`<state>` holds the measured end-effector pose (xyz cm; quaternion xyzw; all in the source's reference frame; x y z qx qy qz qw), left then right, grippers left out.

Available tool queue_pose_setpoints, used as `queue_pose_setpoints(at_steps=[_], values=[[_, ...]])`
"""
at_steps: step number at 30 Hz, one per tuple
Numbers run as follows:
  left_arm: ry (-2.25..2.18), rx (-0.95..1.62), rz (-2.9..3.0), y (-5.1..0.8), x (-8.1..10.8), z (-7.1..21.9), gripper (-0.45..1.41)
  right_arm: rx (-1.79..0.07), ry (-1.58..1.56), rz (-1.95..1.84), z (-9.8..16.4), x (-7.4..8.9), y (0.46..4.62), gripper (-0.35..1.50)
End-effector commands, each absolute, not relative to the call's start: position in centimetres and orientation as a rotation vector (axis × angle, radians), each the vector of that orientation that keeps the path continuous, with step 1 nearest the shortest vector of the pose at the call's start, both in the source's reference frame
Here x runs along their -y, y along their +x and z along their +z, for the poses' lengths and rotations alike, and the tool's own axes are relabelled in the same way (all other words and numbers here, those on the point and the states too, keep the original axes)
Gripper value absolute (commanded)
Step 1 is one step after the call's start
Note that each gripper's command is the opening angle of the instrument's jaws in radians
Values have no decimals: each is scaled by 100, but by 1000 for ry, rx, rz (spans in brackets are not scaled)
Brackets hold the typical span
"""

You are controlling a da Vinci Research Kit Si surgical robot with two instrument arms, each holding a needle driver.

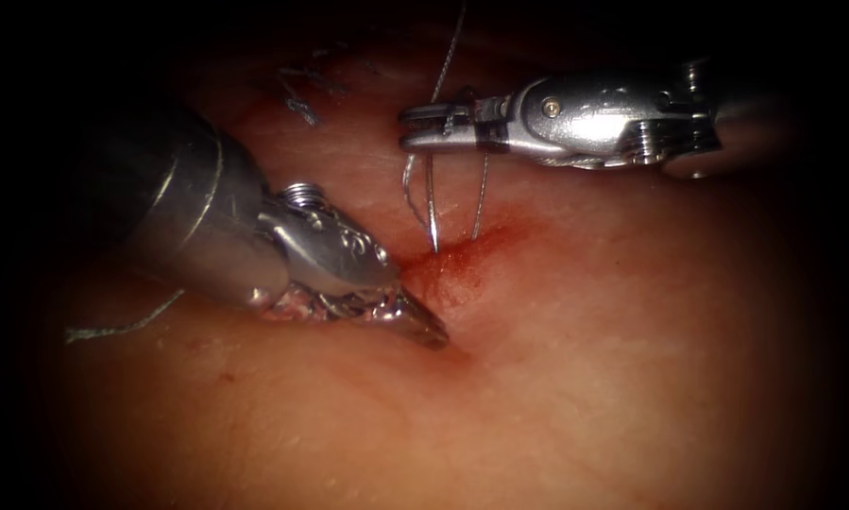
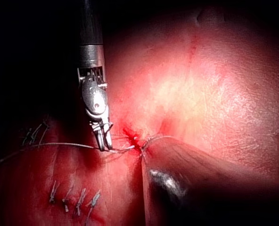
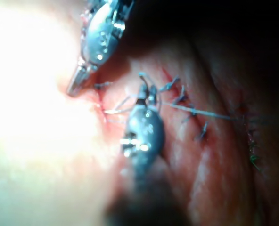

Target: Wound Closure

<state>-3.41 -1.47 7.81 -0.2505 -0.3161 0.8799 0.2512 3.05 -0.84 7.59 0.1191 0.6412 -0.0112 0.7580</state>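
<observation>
The right tool (image 1: 411, 128) hovers over the cut (image 1: 448, 269), jaws shut on the thread (image 1: 431, 203). Two strands drop from its jaws into the tissue (image 1: 575, 359) at the red, wet spot; another strand runs up and away. The left tool (image 1: 431, 332) comes in from the left, its jaws shut with nothing seen between them and its tip pressed on the tissue just in front of the cut. In the left wrist view the right tool (image 2: 104, 143) grips the thread (image 2: 64, 144) beside the cut. In the right wrist view the right tool's jaws (image 3: 146, 92) hold thread near the left tool (image 3: 76, 87). I cannot tell where the needle is.
Cut ends of thread from finished stitches (image 1: 301, 104) stand behind the tools, also as stitch ends (image 2: 73, 200) and stitch ends (image 3: 184, 99). A loose thread end (image 1: 122, 328) lies on the tissue at the left. Red fluid (image 1: 466, 255) stains the cut.
</observation>
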Motion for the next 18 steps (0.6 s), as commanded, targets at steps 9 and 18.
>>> queue_pose_setpoints(at_steps=[9, 18], values=[[-684, 856, 2399, -347, 155, 790, -45, -1399, 273, -43, 765, 83, 313, -35], [-684, 856, 2400, -346, 157, 789, -45, -1412, 294, -71, 770, 76, 314, -35]])
